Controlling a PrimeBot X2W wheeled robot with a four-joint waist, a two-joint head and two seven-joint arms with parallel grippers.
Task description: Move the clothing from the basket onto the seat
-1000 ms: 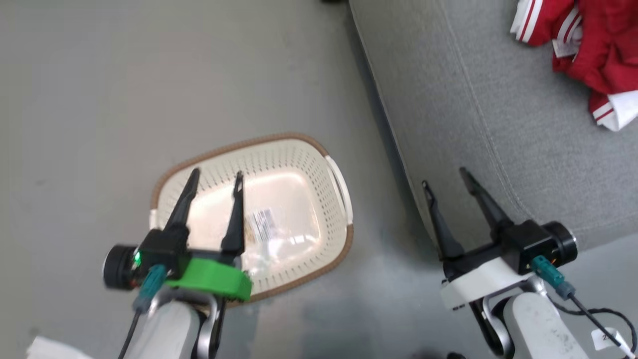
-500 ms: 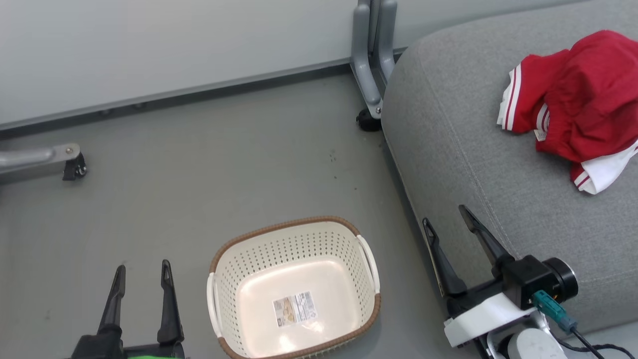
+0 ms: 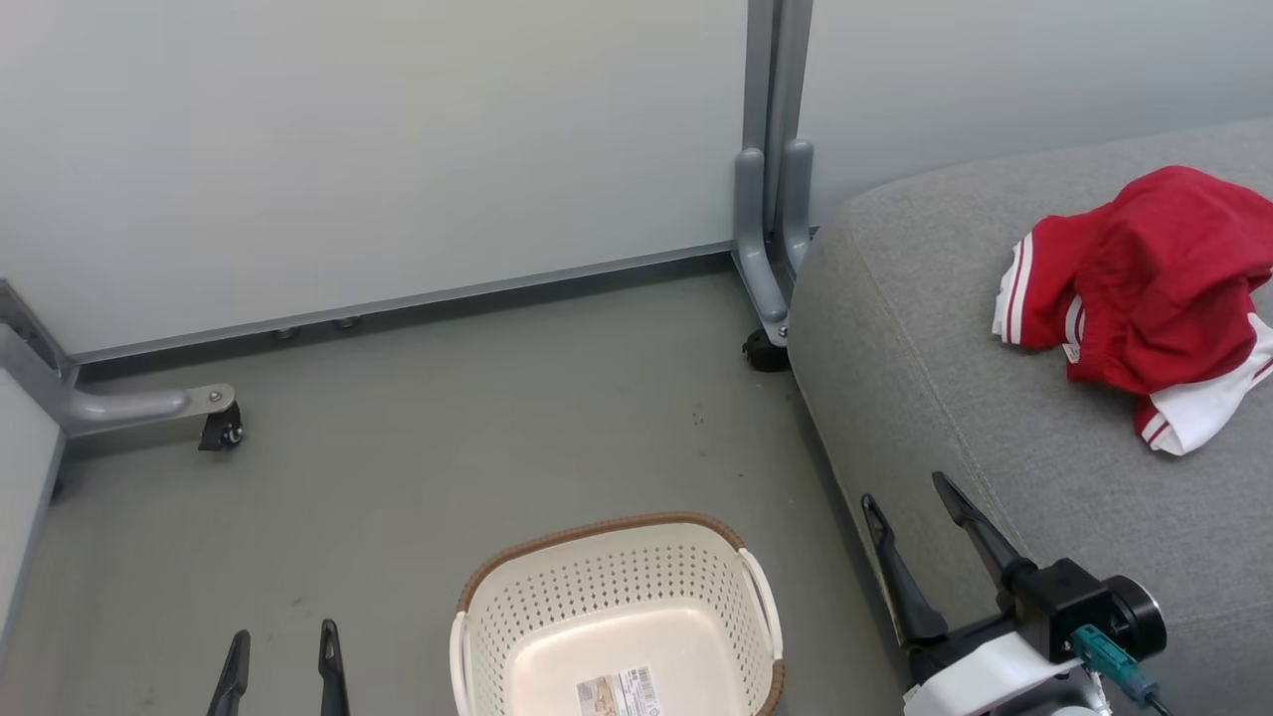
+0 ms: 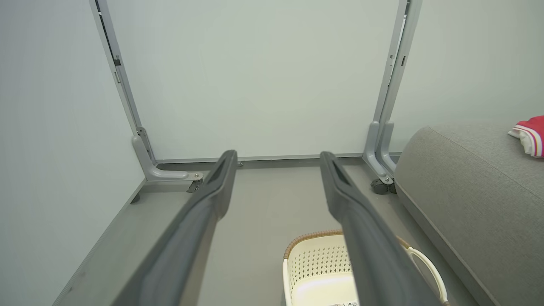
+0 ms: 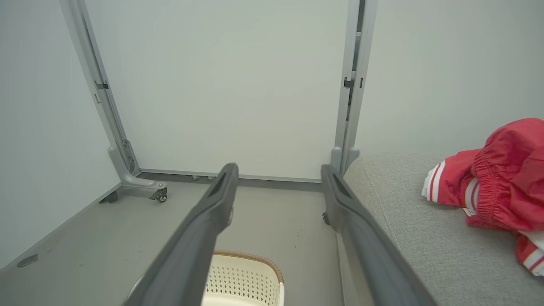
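Bottom left of the head view, left end effector (image 3: 282,641): just two dark finger tips poking up from the bottom edge. They're spread apart with nothing between them, so it's released.
Right end effector (image 3: 905,490): lower right, fingers also spread wide and holding nothing. The tips overlap the rounded left edge of the seat (image 3: 945,398) in the picture, can't tell if they actually touch it.
Basket (image 3: 597,582): bottom centre, sitting on the floor (image 3: 448,447) between the two end effectors, partly cut off by the frame edge. Brown rim, white handles, and the bare bottom shows a barcode sticker (image 3: 617,689).
Floor: plain grey with a few dark specks.
Seat: big grey cushion along the right side, just right of the basket.
Clothing (image 3: 1144,288): upper right, lying bunched up on top of the seat, well apart from the basket. Red fabric with white stripes, and a white panel sticking out at the lower end. The right wrist view shows a gathered elastic band on the red part.
Frame post (image 3: 771,149): grey upright at top centre, its foot has a small black caster (image 3: 766,353) right by the seat's far corner.
Second foot (image 3: 149,406): far left, another grey foot with a caster.
Wall (image 3: 398,149): pale panel across the top.
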